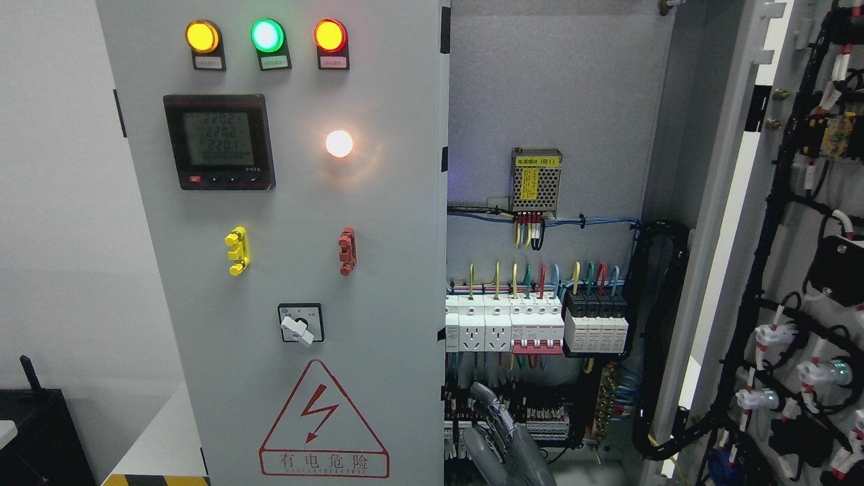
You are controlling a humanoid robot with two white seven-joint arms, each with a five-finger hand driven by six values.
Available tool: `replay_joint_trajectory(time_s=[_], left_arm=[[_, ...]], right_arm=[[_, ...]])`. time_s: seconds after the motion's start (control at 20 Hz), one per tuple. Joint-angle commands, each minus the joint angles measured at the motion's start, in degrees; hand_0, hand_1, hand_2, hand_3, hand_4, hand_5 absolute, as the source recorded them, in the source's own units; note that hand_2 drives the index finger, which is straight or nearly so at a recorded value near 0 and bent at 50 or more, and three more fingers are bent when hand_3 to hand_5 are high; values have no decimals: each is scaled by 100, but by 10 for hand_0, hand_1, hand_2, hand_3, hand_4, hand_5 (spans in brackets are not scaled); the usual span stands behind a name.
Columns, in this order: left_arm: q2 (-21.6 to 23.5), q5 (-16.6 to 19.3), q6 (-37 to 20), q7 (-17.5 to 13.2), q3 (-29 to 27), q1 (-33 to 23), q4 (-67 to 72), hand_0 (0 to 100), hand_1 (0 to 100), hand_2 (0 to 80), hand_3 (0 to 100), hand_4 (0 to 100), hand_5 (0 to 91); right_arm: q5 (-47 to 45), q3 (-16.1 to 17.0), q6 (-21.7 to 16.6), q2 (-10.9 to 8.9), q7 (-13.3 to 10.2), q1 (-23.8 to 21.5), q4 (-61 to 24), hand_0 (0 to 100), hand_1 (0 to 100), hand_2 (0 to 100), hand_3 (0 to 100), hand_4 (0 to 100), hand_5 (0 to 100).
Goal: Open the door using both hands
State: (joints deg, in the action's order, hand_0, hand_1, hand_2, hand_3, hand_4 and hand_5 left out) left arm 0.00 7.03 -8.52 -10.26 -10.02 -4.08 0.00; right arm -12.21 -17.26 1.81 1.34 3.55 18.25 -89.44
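Head view, level and close, faces cabinet's left door (283,270); open interior and swung-out right door (796,270) to its right.

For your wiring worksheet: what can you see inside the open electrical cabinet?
Inside the cabinet: a power supply module, a breaker row and coloured wires. A hand covers some lower terminals; the closed left door hides the rest.

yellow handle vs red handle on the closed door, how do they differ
The yellow handle sits left of the red handle. The yellow one is bright and stands out sharply on the grey door; the red one is darker and duller. The yellow one lies below the meter, the red one below the glowing white lamp. Both share the same small upright shape and height.
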Motion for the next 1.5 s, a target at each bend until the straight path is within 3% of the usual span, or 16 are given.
replay_joint_trajectory(time_s=[0.0, 0.6, 0.9, 1.45], left_arm=[[-193, 0, 0, -2, 0, 4, 44, 120, 389, 0, 0, 0, 0], [-193, 0, -1, -2, 0, 4, 53, 120, 389, 0, 0, 0, 0], [-193, 0, 0, -2, 0, -5, 53, 120, 389, 0, 0, 0, 0], [-193, 0, -9, -2, 0, 4, 53, 120, 389, 0, 0, 0, 0]], right_arm=[[0, -41, -23, 51, 14, 337, 717, 120, 389, 0, 0, 0, 0], [0, -225, 3, 42, 32, 575, 761, 120, 389, 0, 0, 0, 0], [0, -427, 4, 42, 163, 654, 752, 120, 389, 0, 0, 0, 0], [-18, -445, 4, 33, 172, 794, 796, 120, 389, 0, 0, 0, 0]])
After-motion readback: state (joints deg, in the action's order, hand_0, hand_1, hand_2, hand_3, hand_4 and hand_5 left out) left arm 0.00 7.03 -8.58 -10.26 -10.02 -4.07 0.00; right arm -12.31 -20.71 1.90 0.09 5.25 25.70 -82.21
